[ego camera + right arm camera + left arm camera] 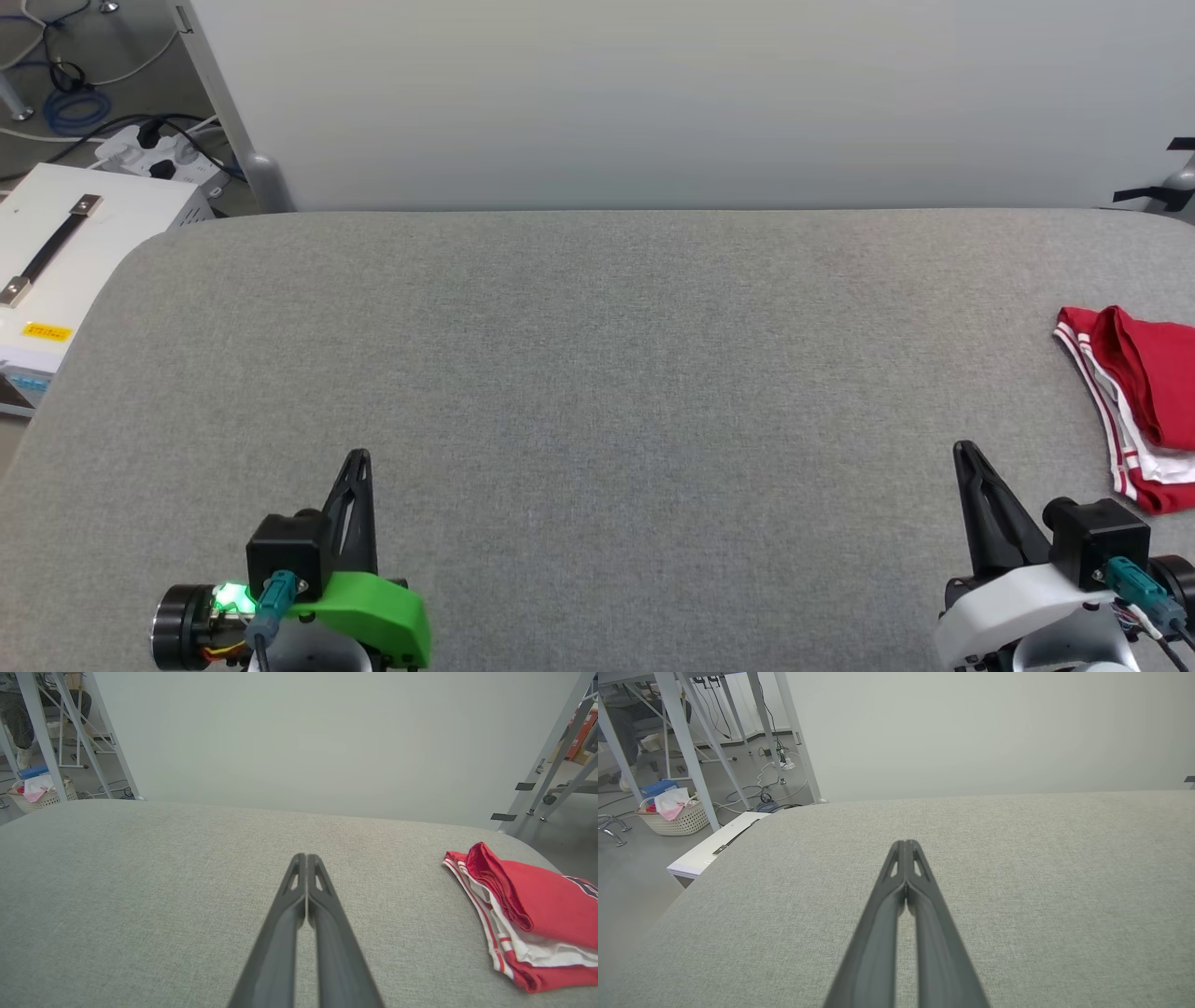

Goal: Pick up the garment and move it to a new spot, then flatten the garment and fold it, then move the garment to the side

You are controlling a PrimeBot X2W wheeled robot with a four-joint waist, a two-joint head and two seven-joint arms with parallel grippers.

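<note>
left gripper: lower left, fingers together, over grey table | right gripper: lower right, fingers together | garment: folded red-and-white bundle, lies on table at right edge, near right gripper, apart | white box: stands off table's left corner

Matt coarse-woven table, garment perhaps cotton

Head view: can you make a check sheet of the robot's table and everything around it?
Surface: grey fabric table, smooth.
Job's things: red garment with white striped trim, folded over at the table's right edge.
Clutter: nothing seen.
End effectors: left end effector and right end effector both shut, holding nothing.
Cables: cables and a power strip on the floor, far left.
Surroundings: white box, pale wall.
</note>
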